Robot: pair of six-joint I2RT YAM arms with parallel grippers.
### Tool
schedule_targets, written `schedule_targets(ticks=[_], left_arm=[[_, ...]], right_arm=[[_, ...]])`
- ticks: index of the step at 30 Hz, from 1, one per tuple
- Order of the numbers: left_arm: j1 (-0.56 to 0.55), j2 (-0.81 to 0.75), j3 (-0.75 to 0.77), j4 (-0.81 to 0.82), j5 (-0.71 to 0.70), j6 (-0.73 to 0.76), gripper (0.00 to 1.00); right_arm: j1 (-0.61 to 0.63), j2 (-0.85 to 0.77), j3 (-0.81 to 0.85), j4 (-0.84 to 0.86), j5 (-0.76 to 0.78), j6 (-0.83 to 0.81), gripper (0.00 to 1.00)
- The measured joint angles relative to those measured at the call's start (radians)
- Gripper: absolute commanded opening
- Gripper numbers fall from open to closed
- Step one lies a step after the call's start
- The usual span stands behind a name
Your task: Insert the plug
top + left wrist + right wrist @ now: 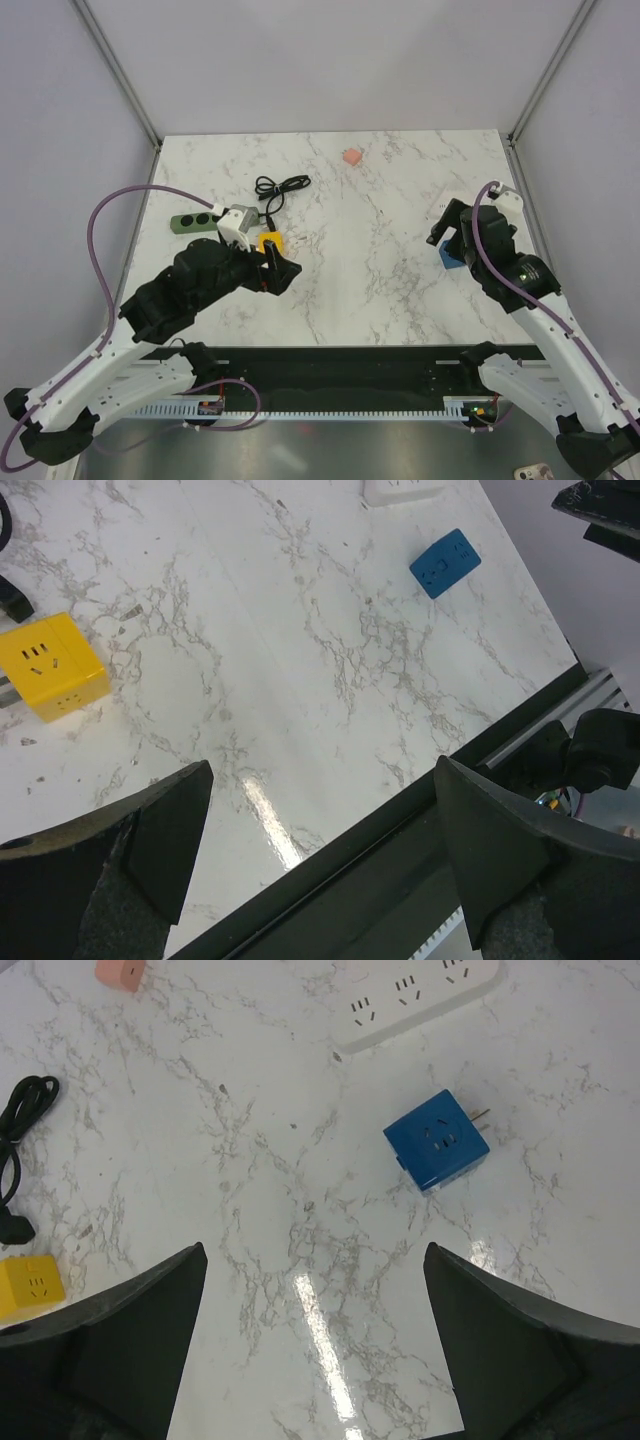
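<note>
Top view first: the marble tabletop (380, 290) has a green power strip (192, 221) by its left edge, with the left arm's wrist camera over that strip's right end and a yellow cube (271, 241) just beside it on the near side. A coiled black cable (280, 188) lies a bit further back, and a small pink block (351, 157) sits near the far edge, about midway along it. The left gripper (283, 265) hangs just by the yellow cube. The right gripper (443, 232) is over by the right edge, above a blue cube (447, 256). Left wrist view: the left gripper (320, 850) is spread wide with nothing between its fingers (160, 840), just bare marble. The yellow cube (52, 665) is off to the left, the blue cube (445, 563) further out. Right wrist view: same deal, the right gripper (315, 1340) is released and gaping, holding nothing. The blue cube (437, 1140) lies ahead of it with metal prongs poking out one side, close to a white power strip (415, 995) but not touching. As for the teal plug, it's that blue cube; the right wrist view shows it clearly.
</note>
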Motion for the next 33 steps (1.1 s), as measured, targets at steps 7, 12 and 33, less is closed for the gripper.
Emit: schedule_targets(ticks=[7, 12, 33], left_arm=[[0.000, -0.032, -0.018, -0.002, -0.045, 0.035, 1.00], [0.000, -0.032, -0.043, -0.018, -0.097, 0.052, 0.99], [0.000, -0.092, -0.093, -0.051, -0.117, 0.083, 0.96]], right_arm=[[-0.002, 0.027, -0.052, -0.040, 0.187, 0.130, 0.98], [-0.090, 0.174, -0.046, -0.067, 0.252, 0.219, 0.98], [-0.271, 0.599, 0.057, -0.018, 0.116, 0.457, 0.96]])
